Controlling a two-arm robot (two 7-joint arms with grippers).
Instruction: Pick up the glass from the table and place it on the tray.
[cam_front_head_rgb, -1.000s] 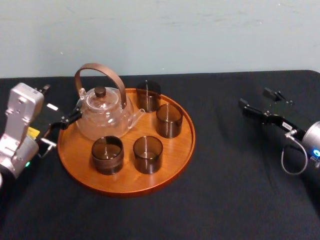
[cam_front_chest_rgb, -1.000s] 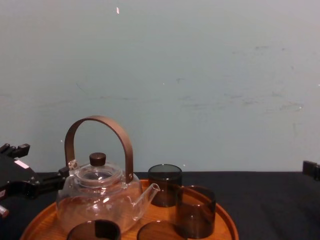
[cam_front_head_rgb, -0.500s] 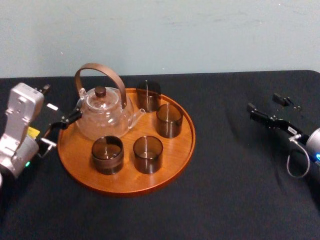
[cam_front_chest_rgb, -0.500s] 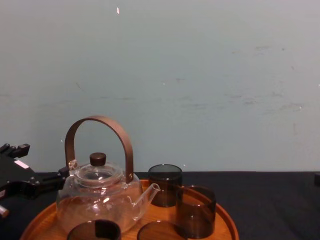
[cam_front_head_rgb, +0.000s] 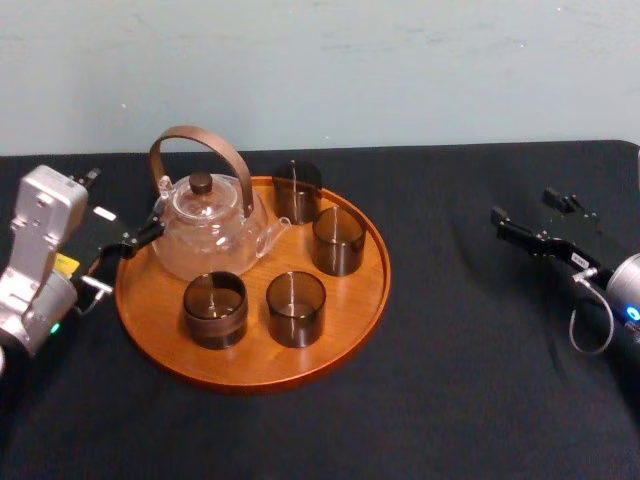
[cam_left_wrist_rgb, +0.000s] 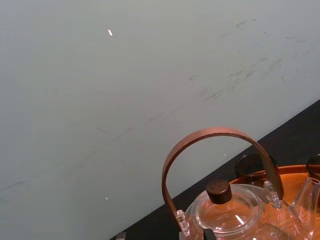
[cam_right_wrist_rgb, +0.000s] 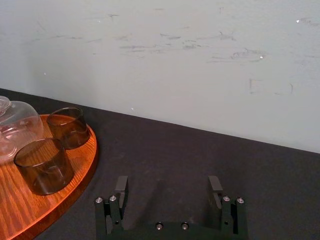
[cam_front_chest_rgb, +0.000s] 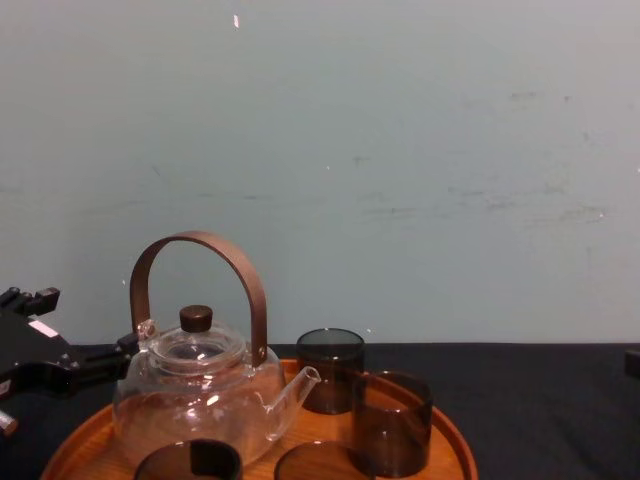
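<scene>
- table (cam_front_head_rgb: 470, 380): matte black, carries everything
- tray (cam_front_head_rgb: 365, 300): round, wooden, on the table left of centre
- teapot (cam_front_head_rgb: 205, 225): clear glass, brown hoop handle, back left of the tray
- four dark glasses, all upright on the tray: back glass (cam_front_head_rgb: 297, 190), middle glass (cam_front_head_rgb: 338, 240), front-right glass (cam_front_head_rgb: 295, 308), front-left glass (cam_front_head_rgb: 214, 310)
- right pincer (cam_front_head_rgb: 522, 205): fingers apart, empty, above the table well right of the tray
- left pincer (cam_front_head_rgb: 122, 258): fingers apart, empty, at the tray's left rim just beside the teapot

Four glasses (cam_front_head_rgb: 338, 241), one teapot (cam_front_head_rgb: 205, 226), one tray (cam_front_head_rgb: 352, 318)
</scene>
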